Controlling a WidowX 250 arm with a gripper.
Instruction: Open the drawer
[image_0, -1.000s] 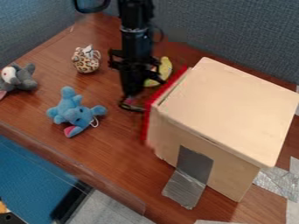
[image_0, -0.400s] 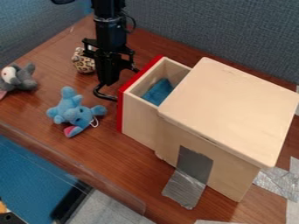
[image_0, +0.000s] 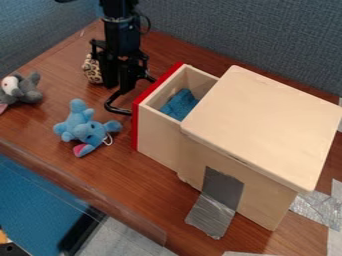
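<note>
- The pale wooden drawer (image_0: 157, 137) with red front is standing open from its wooden cabinet (image_0: 264, 122).
- I am keeping my black gripper (image_0: 119, 88) near the curved black handle (image_0: 116, 106); whether it is spread or pressed together, I cannot surely tell.

We see a lab: a robot arm (image_0: 121, 37), fabric partition (image_0: 234, 37), and a box (image_0: 267, 120) taped to a desk (image_0: 127, 182).

A slim gap parts the blue toy (image_0: 85, 129) and the drawer (image_0: 157, 135), its far end obstructed by the handle (image_0: 119, 110).
</note>
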